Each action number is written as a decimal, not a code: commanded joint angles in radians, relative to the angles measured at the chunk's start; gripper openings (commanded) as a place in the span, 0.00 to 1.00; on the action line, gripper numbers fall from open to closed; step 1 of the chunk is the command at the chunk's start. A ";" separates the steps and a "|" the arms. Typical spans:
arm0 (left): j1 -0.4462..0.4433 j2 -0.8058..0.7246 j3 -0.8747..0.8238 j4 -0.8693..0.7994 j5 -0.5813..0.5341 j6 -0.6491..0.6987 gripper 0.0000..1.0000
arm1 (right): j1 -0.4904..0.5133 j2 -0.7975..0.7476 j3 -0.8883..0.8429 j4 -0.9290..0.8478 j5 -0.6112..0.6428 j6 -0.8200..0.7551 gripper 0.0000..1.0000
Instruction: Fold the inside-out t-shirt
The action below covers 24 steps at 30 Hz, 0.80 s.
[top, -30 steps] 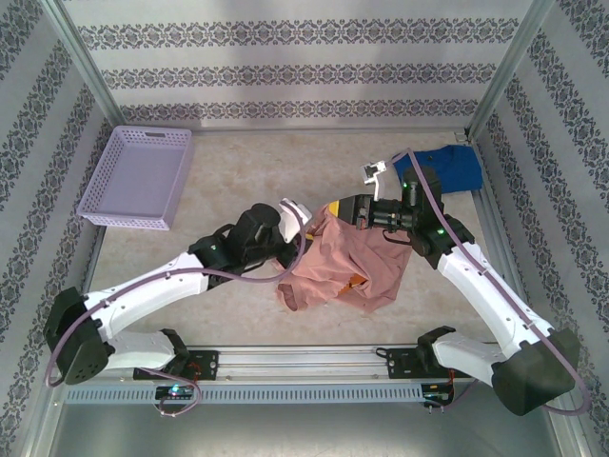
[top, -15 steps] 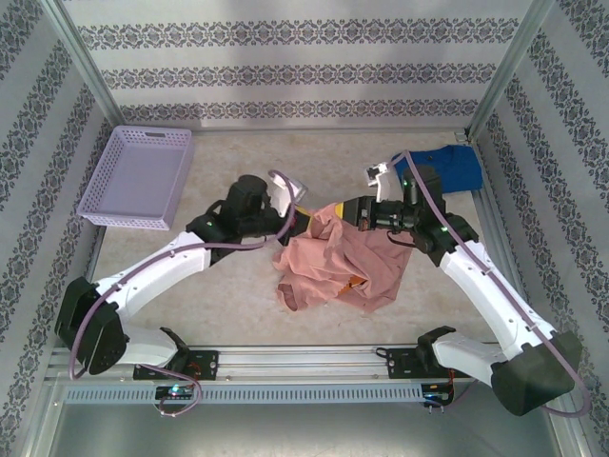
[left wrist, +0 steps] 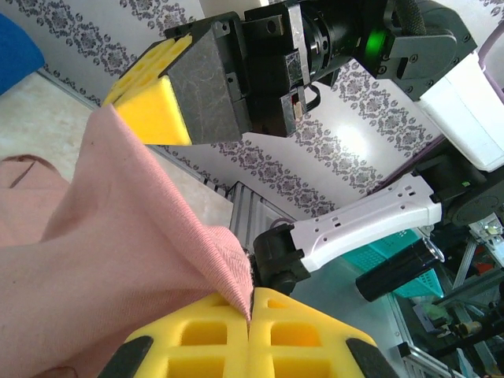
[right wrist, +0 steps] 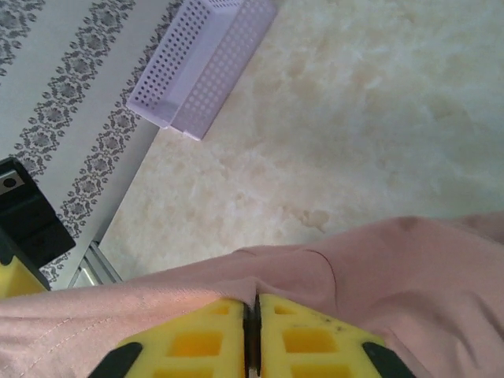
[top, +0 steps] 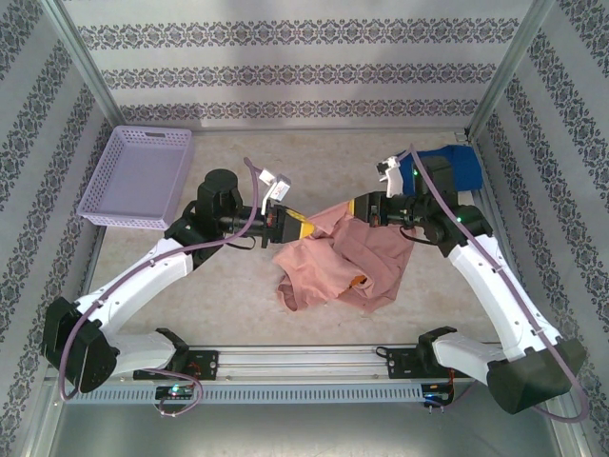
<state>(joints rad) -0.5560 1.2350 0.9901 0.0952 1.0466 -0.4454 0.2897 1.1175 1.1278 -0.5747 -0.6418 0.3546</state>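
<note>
The left arm has drawn up and the two grippers have moved slightly apart since a second ago: the left gripper (top: 301, 228), which sat low by the garment's left side, now lies farther back on the table (top: 228, 286), and the right gripper (top: 354, 208) has shifted slightly back and to the right. Between them the back edge of the inside-out t-shirt (top: 343, 267) is lifted, while the rest lies crumpled in the middle of the table, nearer the right arm. In the left wrist view the left arm's yellow pads (left wrist: 197, 339) press together with a fold of pink cloth pinched in the seam. In the right wrist view that arm's pads (right wrist: 315, 342) also meet, with the shirt's edge gathered into them. A lilac basket (top: 138, 176) sits at the back left, well apart, and a blue t-shirt (top: 452, 169) lies at the back right behind the right wrist.
</note>
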 commanded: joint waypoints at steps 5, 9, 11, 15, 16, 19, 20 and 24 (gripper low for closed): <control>0.001 -0.005 0.016 -0.082 -0.067 0.053 0.00 | 0.014 -0.079 -0.074 -0.066 0.197 -0.088 0.30; 0.001 -0.009 0.023 -0.103 -0.112 0.056 0.00 | 0.095 -0.207 -0.217 0.087 0.181 -0.130 0.38; 0.001 -0.010 0.021 -0.103 -0.122 0.057 0.00 | 0.141 -0.239 -0.296 0.198 0.171 -0.126 0.42; 0.001 -0.006 0.022 -0.107 -0.121 0.056 0.00 | 0.222 -0.202 -0.342 0.309 0.188 -0.155 0.48; 0.001 -0.008 0.022 -0.109 -0.120 0.058 0.00 | 0.237 -0.181 -0.340 0.322 0.200 -0.165 0.48; 0.001 -0.011 0.024 -0.118 -0.123 0.067 0.00 | 0.253 -0.129 -0.336 0.375 0.197 -0.171 0.49; 0.001 -0.011 0.026 -0.120 -0.123 0.069 0.00 | 0.255 -0.117 -0.336 0.395 0.188 -0.172 0.49; 0.001 -0.011 0.025 -0.115 -0.120 0.067 0.00 | 0.267 -0.073 -0.323 0.434 0.181 -0.177 0.48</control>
<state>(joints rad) -0.5560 1.2350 0.9905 -0.0082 0.9295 -0.4034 0.5415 1.0275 0.7956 -0.2256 -0.4599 0.2043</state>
